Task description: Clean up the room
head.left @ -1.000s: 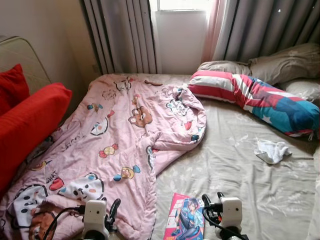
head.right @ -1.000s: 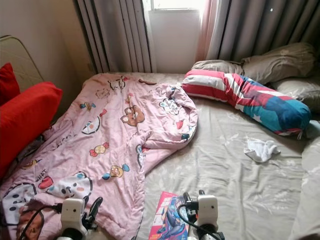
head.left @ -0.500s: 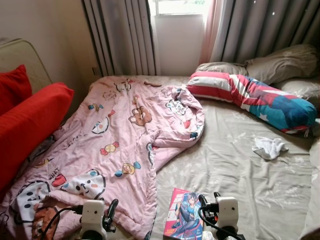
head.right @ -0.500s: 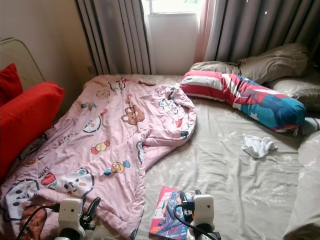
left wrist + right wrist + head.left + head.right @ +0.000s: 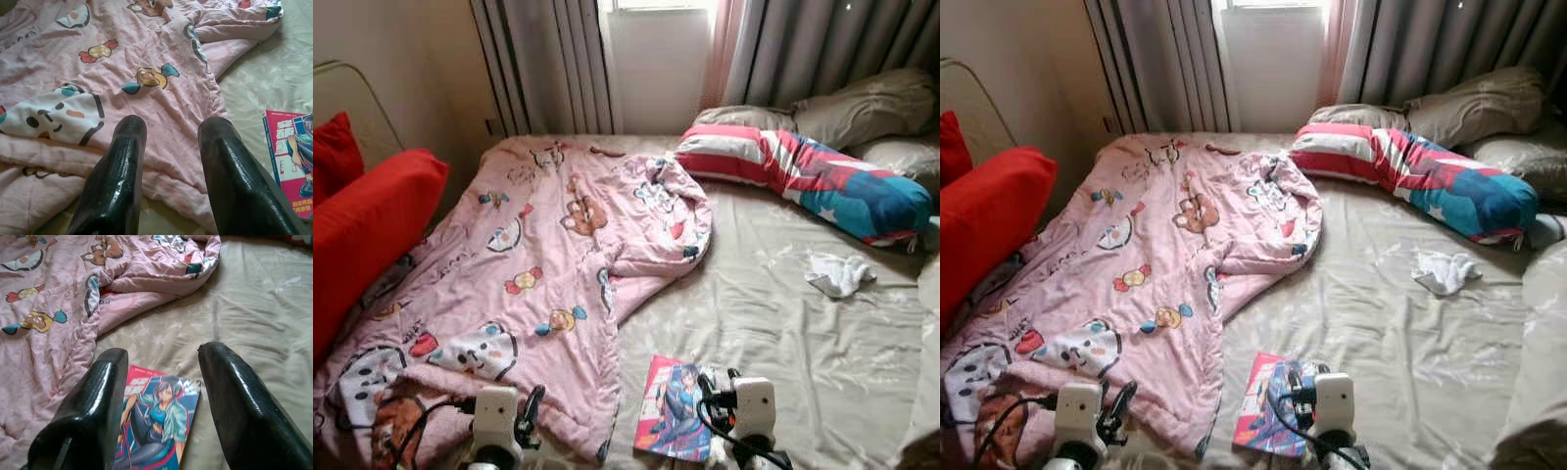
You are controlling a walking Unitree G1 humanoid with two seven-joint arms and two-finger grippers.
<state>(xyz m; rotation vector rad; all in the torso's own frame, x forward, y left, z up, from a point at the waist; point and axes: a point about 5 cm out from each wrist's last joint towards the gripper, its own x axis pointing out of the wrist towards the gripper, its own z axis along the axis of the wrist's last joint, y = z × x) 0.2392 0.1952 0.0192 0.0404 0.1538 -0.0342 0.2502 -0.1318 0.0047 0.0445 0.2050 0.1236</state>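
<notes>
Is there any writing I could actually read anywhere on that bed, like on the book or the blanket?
Comic book: white title characters across the top of its pink cover and down the edge, too blurred to read.
Pink cartoon blanket: small dark handwritten-style lettering beside some of the printed animals, too small to read.
Striped body pillow: stars and stripes, no words that can be made out.
Nothing in these pictures reads clearly enough to quote.

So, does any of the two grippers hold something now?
No, nothing is held. The left gripper is open above the pink blanket; the right gripper is open above the comic book.
</notes>
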